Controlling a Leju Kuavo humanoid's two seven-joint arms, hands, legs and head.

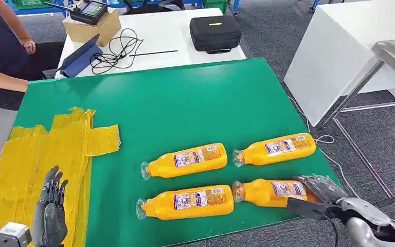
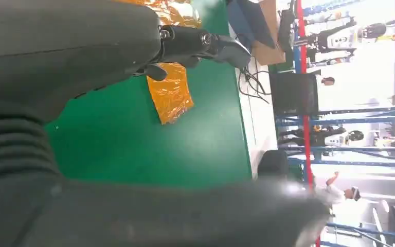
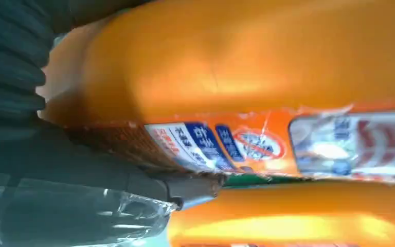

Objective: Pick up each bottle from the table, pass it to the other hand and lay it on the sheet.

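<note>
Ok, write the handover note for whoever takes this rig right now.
Left robot hand: open, holding nothing, raised over the yellow sheet.
Right robot hand: on the base end of the near right bottle, which lies on the green mat; a firm grip cannot be confirmed.
Other three bottles lie on the mat: far right, far left, near left.
Done: nothing on the sheet yet.
Left: lift, pass and lay down all four.
</note>
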